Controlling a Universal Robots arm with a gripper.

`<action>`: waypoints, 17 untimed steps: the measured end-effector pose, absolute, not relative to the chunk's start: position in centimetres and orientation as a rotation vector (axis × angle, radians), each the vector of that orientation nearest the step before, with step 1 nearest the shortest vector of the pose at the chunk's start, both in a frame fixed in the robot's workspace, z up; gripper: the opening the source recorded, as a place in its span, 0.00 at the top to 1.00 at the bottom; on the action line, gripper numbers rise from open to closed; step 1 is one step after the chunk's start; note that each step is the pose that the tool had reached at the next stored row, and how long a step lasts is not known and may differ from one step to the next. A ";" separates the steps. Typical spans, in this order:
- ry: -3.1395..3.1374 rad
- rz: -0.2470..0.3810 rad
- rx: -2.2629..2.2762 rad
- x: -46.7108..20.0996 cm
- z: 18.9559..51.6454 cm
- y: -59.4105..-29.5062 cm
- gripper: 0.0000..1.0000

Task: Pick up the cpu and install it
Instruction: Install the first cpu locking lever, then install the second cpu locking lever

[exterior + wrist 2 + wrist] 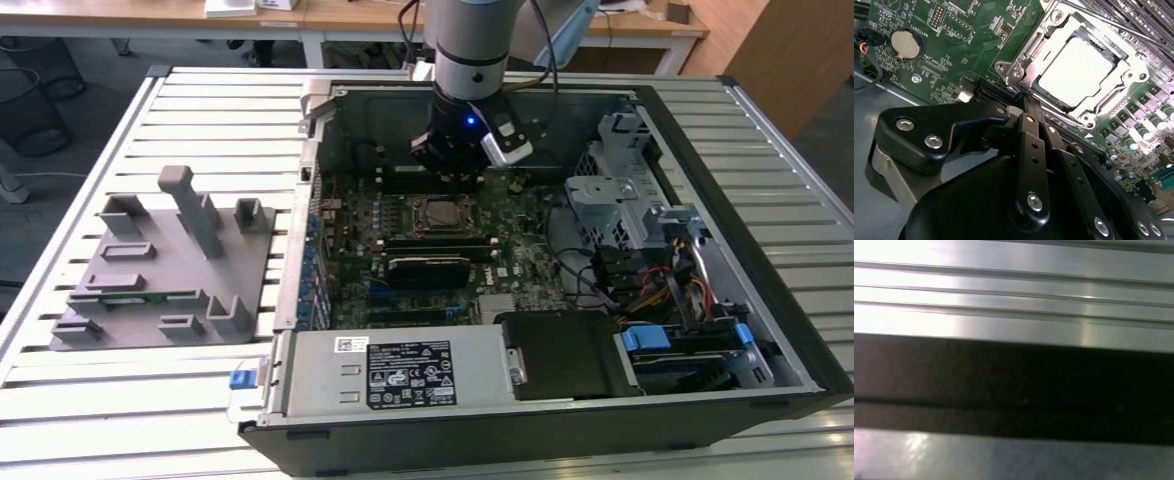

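Slatted metal table, carrying an open black computer case. Grey plastic tray with upright posts, on the exterior view's left of the case. Green motherboard inside the case. Robot arm hanging over the board's far part. Gripper: fingers pressed together, holding nothing, tips just beside the socket frame. Cpu, silver top, seated in that socket.
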State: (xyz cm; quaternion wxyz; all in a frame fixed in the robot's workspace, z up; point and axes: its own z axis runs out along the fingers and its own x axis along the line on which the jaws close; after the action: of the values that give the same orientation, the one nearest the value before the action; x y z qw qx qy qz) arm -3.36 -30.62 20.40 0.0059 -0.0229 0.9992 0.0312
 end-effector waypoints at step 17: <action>3.127 0.098 -0.072 -3.4 20.4 -31.3 0.89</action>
State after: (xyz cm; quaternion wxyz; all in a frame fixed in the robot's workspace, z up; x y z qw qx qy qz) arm -3.36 -31.28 20.41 0.0059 -0.0230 0.9992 0.0312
